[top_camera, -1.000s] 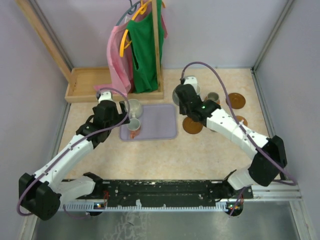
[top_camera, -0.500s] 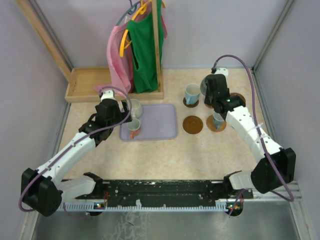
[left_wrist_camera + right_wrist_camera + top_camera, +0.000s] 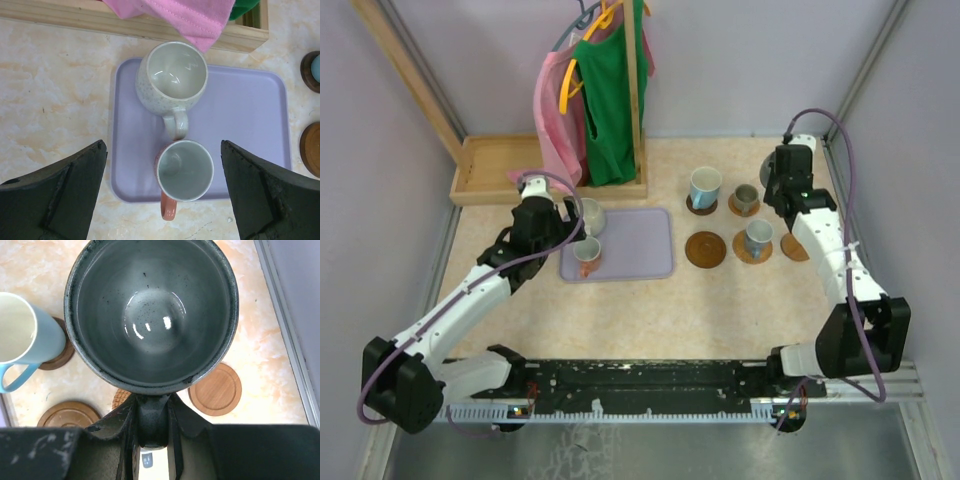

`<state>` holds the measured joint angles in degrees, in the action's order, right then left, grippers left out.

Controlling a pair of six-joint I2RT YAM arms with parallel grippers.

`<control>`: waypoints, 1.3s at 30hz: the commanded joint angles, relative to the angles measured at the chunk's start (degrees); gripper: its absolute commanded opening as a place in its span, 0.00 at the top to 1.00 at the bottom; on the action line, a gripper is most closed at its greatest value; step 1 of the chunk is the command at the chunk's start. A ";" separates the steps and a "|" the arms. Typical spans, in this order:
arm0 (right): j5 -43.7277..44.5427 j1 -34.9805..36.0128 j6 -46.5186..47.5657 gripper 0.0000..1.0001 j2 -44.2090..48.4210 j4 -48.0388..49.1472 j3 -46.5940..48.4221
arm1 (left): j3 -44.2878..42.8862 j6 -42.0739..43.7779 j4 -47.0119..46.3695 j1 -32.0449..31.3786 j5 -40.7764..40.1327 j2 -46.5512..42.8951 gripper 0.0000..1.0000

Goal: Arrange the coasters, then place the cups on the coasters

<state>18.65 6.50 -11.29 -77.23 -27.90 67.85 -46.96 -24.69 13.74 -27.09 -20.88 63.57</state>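
Observation:
My right gripper (image 3: 152,407) is shut on the handle of a dark grey cup (image 3: 150,310) and holds it upright in the air at the back right (image 3: 770,162). Below it lies a bare coaster (image 3: 215,389). A white and light blue cup (image 3: 704,187), a small grey cup (image 3: 746,198) and another cup (image 3: 757,238) each stand on a coaster. Two other coasters are bare. My left gripper (image 3: 163,146) stands open above the lavender tray (image 3: 245,115), over a pale speckled cup (image 3: 172,77) and an orange-handled cup (image 3: 185,170).
A wooden rack (image 3: 638,110) with green and pink clothes on hangers stands at the back, beside a shallow wooden box (image 3: 485,170). Enclosure walls close in the left, right and back. The right wall frame (image 3: 280,305) runs close to the held cup.
My right arm has swung from the middle coasters to the back right corner, carrying the dark cup. The left arm has barely moved.

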 commanded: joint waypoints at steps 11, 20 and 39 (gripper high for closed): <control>-3.67 -8.71 5.56 1.00 -4.59 16.34 -1.36 | -0.90 -0.89 -0.26 0.50 2.95 2.46 0.00; -4.41 -11.42 6.56 1.00 -6.70 22.09 -5.17 | -0.53 -0.64 -0.63 0.60 2.68 2.84 0.00; -5.33 -13.42 6.35 1.00 -14.06 29.83 -6.66 | -0.59 -0.33 -0.47 1.02 1.63 3.58 0.00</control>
<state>13.17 -5.74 -4.60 -91.37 -7.68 59.53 -46.81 -25.21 14.06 -26.50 -18.81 66.98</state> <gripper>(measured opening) 0.214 0.998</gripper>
